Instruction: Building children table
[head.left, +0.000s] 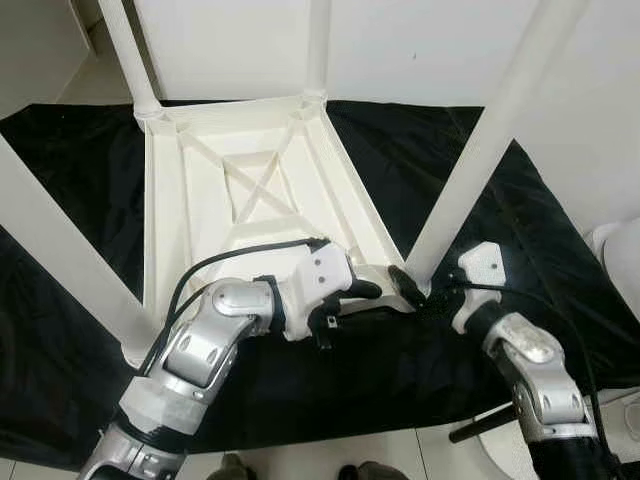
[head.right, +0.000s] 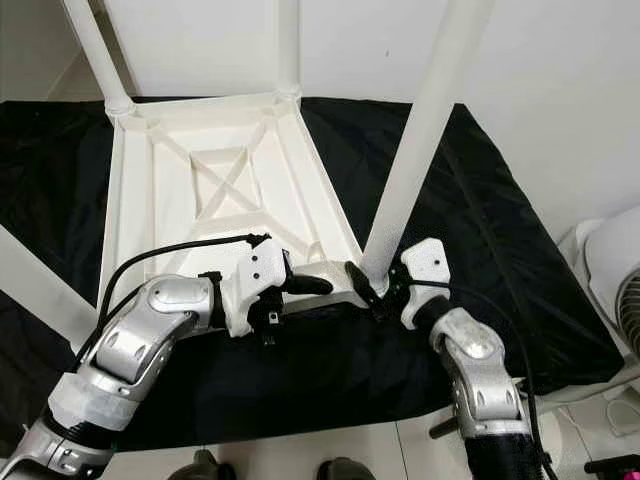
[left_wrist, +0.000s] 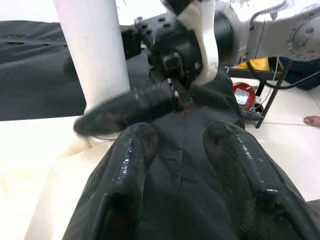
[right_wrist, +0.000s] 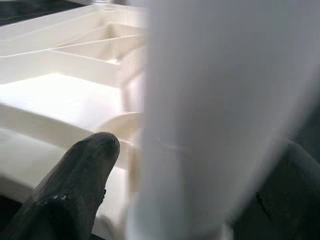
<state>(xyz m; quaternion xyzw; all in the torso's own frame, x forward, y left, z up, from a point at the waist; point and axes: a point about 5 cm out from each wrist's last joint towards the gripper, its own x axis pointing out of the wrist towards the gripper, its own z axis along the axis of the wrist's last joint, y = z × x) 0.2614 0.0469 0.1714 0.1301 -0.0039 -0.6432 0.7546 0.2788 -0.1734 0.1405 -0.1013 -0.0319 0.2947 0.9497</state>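
Observation:
A white plastic children's table (head.left: 250, 200) lies upside down on a black cloth (head.left: 520, 210), with its legs pointing up. My right gripper (head.left: 418, 288) is at the base of the near-right leg (head.left: 480, 150). In the right wrist view that leg (right_wrist: 210, 115) stands between the two black fingers (right_wrist: 75, 185), which stand open around it. My left gripper (head.left: 345, 312) hovers at the table's front rim, just left of that corner. It is open over the cloth, and nothing lies between its fingers (left_wrist: 125, 175).
The near-left leg (head.left: 60, 250) rises close beside my left arm. Two far legs (head.left: 318, 45) stand against the white wall. A white fan (head.right: 620, 280) stands to the right on the tiled floor. A black rod (head.left: 480, 425) lies by the cloth's edge.

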